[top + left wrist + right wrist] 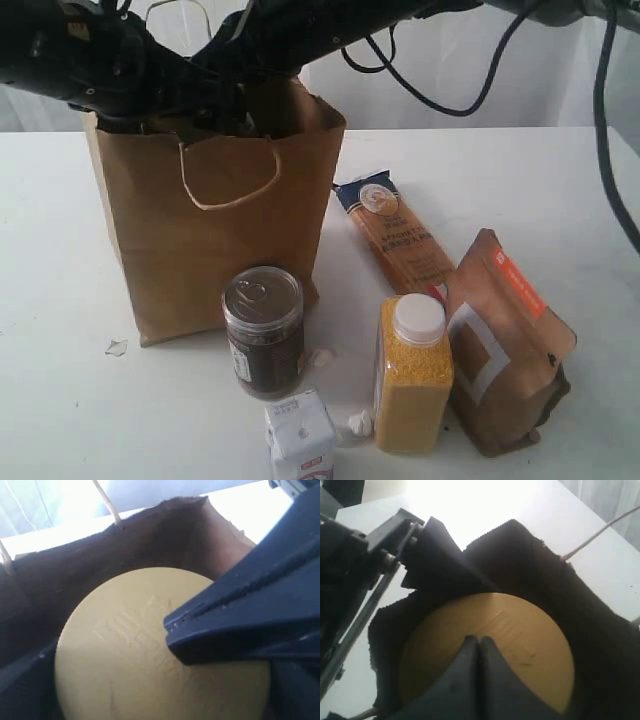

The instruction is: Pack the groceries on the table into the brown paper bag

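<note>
The brown paper bag (215, 250) stands upright on the white surface (60, 400), and both arms (150, 50) reach into its open top. Inside the bag sits the clear jar with olive lid (515, 630) — only the round lid shows, filling most of the opening. The left gripper (157, 685) is spread wide, a dark finger on either side of the lid; whether they press on it cannot be told. The right gripper (478, 647) is closed on nothing, its joined tips over the lid. The other groceries are all outside the bag. The dark silver-topped jar (262, 330) stands just in front of the bag, and the white carton (300, 440) is further out in front, beyond that jar. The long spaghetti packet (395, 235) lies flat just to the right of the bag. The yellow-grain bottle (412, 375) stands upright in front of the bag and to its right, with the brown orange-labelled pouch (505, 345) further right still — close beside the bottle.
</note>
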Motion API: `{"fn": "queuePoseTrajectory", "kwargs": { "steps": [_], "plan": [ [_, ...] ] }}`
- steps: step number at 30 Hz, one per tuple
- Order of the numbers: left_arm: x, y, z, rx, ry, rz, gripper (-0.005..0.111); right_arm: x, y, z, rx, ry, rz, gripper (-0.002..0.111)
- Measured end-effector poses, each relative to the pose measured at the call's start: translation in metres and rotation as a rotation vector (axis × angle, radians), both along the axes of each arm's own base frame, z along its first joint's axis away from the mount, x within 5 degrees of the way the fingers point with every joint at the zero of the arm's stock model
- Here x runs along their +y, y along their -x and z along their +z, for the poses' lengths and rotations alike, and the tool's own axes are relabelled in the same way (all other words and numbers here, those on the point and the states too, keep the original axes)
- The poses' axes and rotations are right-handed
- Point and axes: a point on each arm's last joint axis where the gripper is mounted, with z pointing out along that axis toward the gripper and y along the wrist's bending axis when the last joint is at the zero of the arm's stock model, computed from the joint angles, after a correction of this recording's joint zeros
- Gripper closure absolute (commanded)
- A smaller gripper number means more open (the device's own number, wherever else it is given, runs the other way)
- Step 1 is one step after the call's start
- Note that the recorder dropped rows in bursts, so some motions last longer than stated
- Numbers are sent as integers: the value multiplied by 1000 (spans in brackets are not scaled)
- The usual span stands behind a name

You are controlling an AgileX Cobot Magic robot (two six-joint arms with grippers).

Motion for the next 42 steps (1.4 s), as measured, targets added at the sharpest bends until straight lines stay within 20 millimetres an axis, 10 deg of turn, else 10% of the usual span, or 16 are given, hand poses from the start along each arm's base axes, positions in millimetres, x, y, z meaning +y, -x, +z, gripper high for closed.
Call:
{"fn": "queuePoseTrajectory", "kwargs": {
  "steps": [13, 22, 34, 39, 42],
  "plan": [
    [-1, -1, 2, -23, 15, -2, 2, -6, 11, 40, -102, -35, -2, 108],
    [1, 1, -2, 11, -13, -1, 2, 8, -3, -1, 21, 17, 17, 108],
    [-1, -1, 3, -25, 18, -2, 2, -4, 22, 68, -172, -47, -8, 108],
    [1, 1, -1, 3, -10, -3, 2, 10, 6, 8, -1, 56, 43, 108],
    [3, 5, 4, -11, 0, -3, 2, 9, 8, 13, -19, 51, 31, 108]
  ]
}}
